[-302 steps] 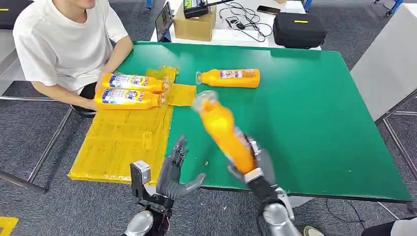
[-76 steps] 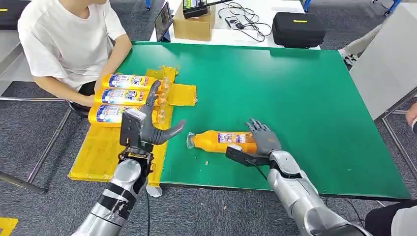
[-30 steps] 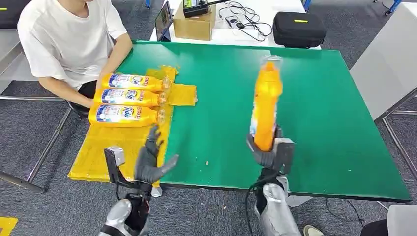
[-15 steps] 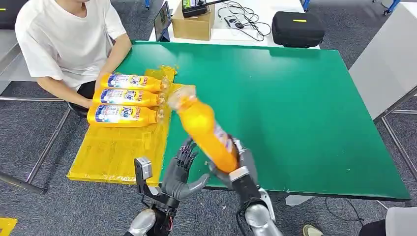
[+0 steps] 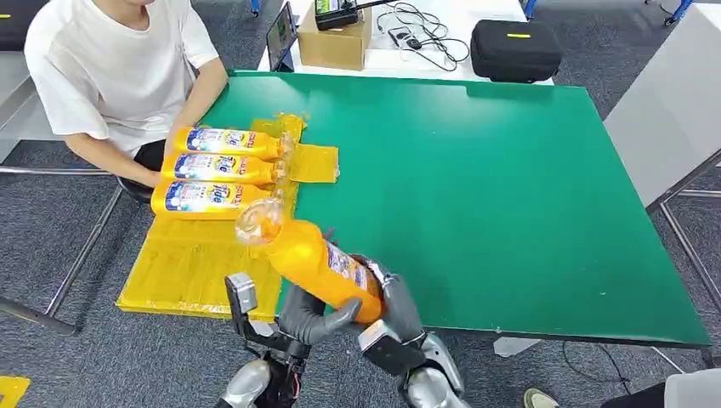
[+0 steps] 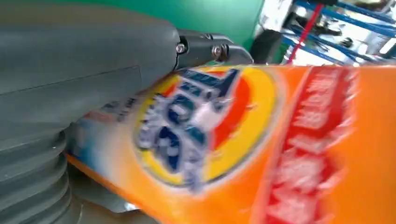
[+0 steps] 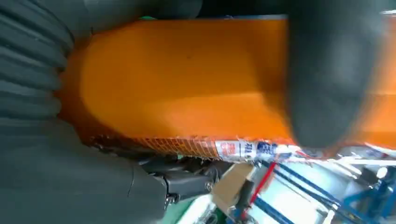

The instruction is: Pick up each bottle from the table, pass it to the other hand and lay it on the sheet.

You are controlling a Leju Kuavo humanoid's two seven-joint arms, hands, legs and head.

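1. The right hand (image 5: 393, 299) grips the lower body of an orange bottle (image 5: 316, 262) above the near edge of the green bench (image 5: 510, 195); its fingers (image 7: 322, 74) are clamped across the bottle's side
2. The bottle is tilted, its clear cap end pointing up and toward the yellow sheet (image 5: 204, 255), which I judge puts the labelled middle within reach of the other hand
3. The left hand (image 5: 310, 316) sits just under the bottle, its thumb curling up against the base; the left wrist view shows the label pressed close to the palm, but I cannot tell whether its fingers have closed fully
4. This looks like the handover itself, with the bottle between both hands so that the grip can change without a drop
5. 3 bottles (image 5: 223, 168) lie side by side on the far part of the sheet, caps toward the bench middle, leaving the nearer sheet free for this one
6. A person in a white shirt (image 5: 110, 68) sits beside the sheet, arms resting near the laid bottles
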